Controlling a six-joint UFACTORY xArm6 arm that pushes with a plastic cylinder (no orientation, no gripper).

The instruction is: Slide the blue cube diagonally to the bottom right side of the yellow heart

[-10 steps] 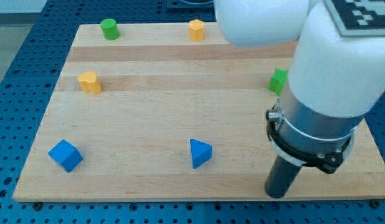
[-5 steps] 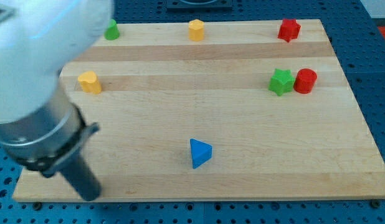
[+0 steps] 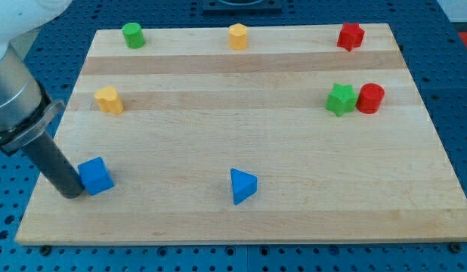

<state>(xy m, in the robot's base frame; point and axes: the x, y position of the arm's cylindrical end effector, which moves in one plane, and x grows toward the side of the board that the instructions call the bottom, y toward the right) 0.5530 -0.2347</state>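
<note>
My tip (image 3: 70,193) is seated against the 9 o'clock face of the blue cube (image 3: 95,176), near the bench's (image 3: 294,219) near-left corner. No gripper is fitted, so no open or closed state applies; only the rod end is presented to the block. The blue triangular block (image 3: 242,186) lies at 3 o'clock from the cube, well apart. The yellow heart (image 3: 108,100) stands at 12 o'clock from the cube, farther up the bench.

For this step, a push toward roughly 1 o'clock is judged appropriate. Contact should be shifted to the cube's 7 o'clock corner so that the block is driven diagonally without spinning. The stroke should be ended below and right of the heart, not touching it. The remaining blocks at the far edge are not involved.
</note>
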